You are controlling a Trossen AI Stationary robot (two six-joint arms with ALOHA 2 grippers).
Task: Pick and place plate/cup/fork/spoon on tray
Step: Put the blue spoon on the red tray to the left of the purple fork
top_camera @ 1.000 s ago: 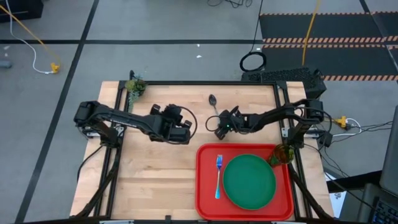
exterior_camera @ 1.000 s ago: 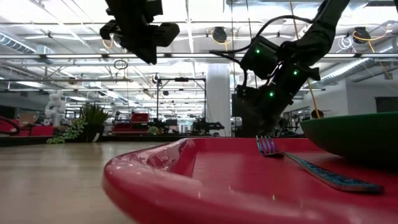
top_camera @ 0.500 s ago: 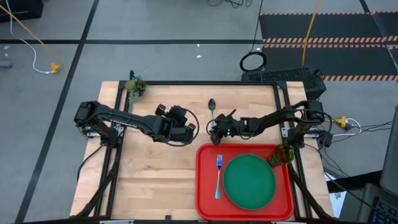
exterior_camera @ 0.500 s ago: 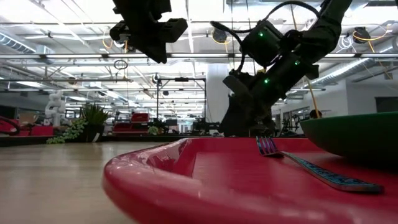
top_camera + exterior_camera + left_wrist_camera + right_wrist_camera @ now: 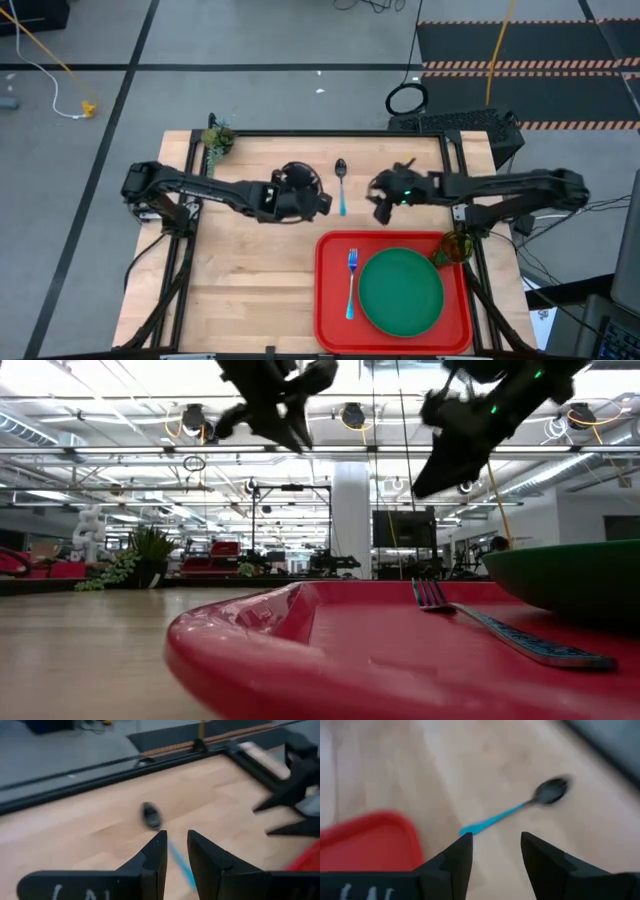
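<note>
The wooden tabletop (image 5: 250, 270) carries a bright-red tray (image 5: 334, 320) at its near right part. On the tray lies the round dark-green plate (image 5: 401, 292), and beside the plate, also on the tray, lies the fork (image 5: 351, 283) with its light-blue handle. The olive-green cup (image 5: 457, 246) stands at the tray's far right corner; whether it is inside the rim cannot be told. The spoon (image 5: 341, 184) lies on the bare tabletop beyond the tray, dark bowl away from the tray, between the two arms. The left gripper (image 5: 322, 203) hangs just beside the spoon's handle, its fingers (image 5: 152, 857) narrowly apart and empty. The right gripper (image 5: 379, 200) hangs above the tabletop near the spoon's other side, its fingers (image 5: 455, 857) spread wider, holding nothing.
</note>
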